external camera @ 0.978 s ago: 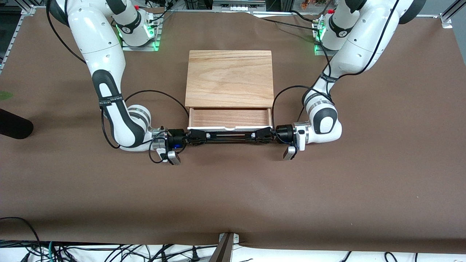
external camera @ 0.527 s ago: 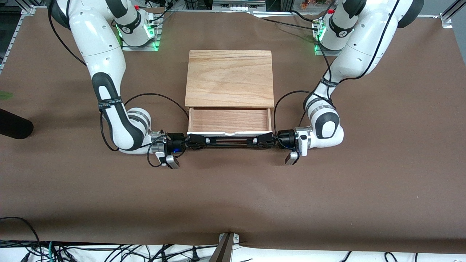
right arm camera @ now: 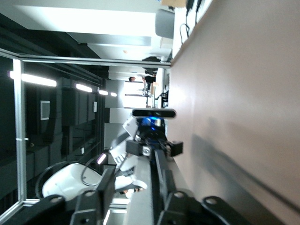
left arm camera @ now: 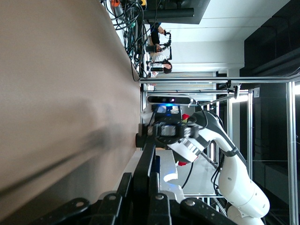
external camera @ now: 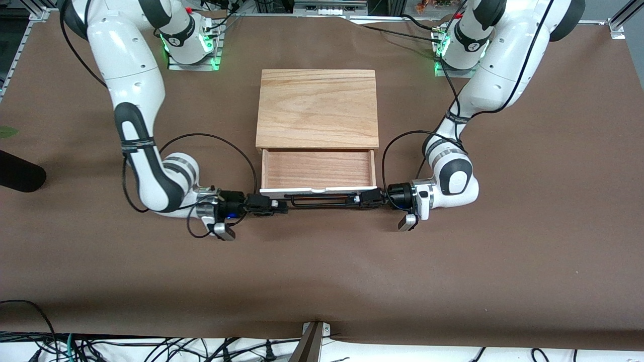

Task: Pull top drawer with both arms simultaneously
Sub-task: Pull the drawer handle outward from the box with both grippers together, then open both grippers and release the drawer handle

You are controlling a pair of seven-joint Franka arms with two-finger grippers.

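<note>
- the top drawer point(external camera: 318, 168) sits pulled out of the cabinet toward the front camera. its wood tray is open to view below the wooden top board point(external camera: 317, 108), and the white front is at the camera-side edge.
- my left gripper point(external camera: 366, 199) is clamped tight on the black handle point(external camera: 322, 201), at the end toward the left arm's end of the table. the left wrist view shows the bar pinched right between the pads.
- my right gripper point(external camera: 282, 204) is at the handle's other end, low over the table point(external camera: 322, 281). its jaws are spread, and from the front the tips look still at the end of the bar, so it's just letting go as far as i can see.
- my read is that the pull itself is pretty much done and this is the let-go part.
- to do it well, don't haul any more with the left alone. a one-sided tug would probably skew the drawer on its runners.
- i'd open the left fully before moving it, then slide it out along the bar's line so the pads don't snag the wire.
- keep both wrists level and low until they're clear, then lift away.
</note>
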